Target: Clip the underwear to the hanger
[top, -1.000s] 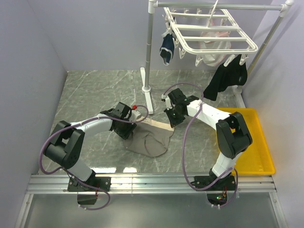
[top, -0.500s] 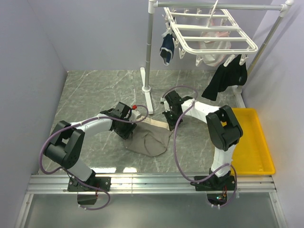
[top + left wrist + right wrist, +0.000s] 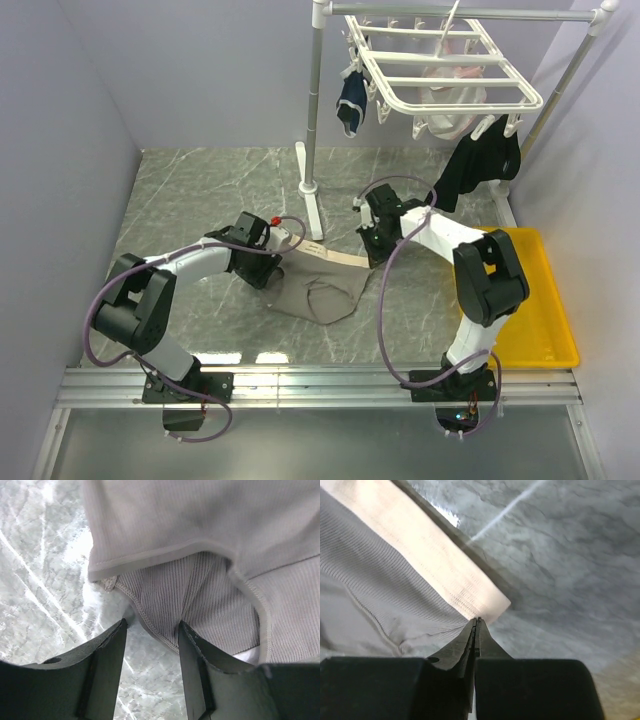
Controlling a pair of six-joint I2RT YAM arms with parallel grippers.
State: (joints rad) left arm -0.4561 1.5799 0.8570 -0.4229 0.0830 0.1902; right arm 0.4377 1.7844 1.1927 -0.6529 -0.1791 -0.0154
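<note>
The taupe underwear lies on the marble floor between my arms, its beige waistband stretched out to the right. My right gripper is shut on the right end of the waistband, with its tips pinched at the corner. My left gripper sits at the underwear's left edge. In the left wrist view it is open, with the ribbed fabric and a stitched hem lying at its fingertips. The white hanger hangs high at the back right, well apart from both grippers.
Navy briefs, a pale garment and a black garment hang from the rack's clips. The grey pole stand has its foot just behind the underwear. A yellow tray lies at the right. Walls close in left and right.
My right gripper has moved right with the waistband end, stretching the band out. The underwear's body has shifted and creased. My left gripper has edged slightly left.
</note>
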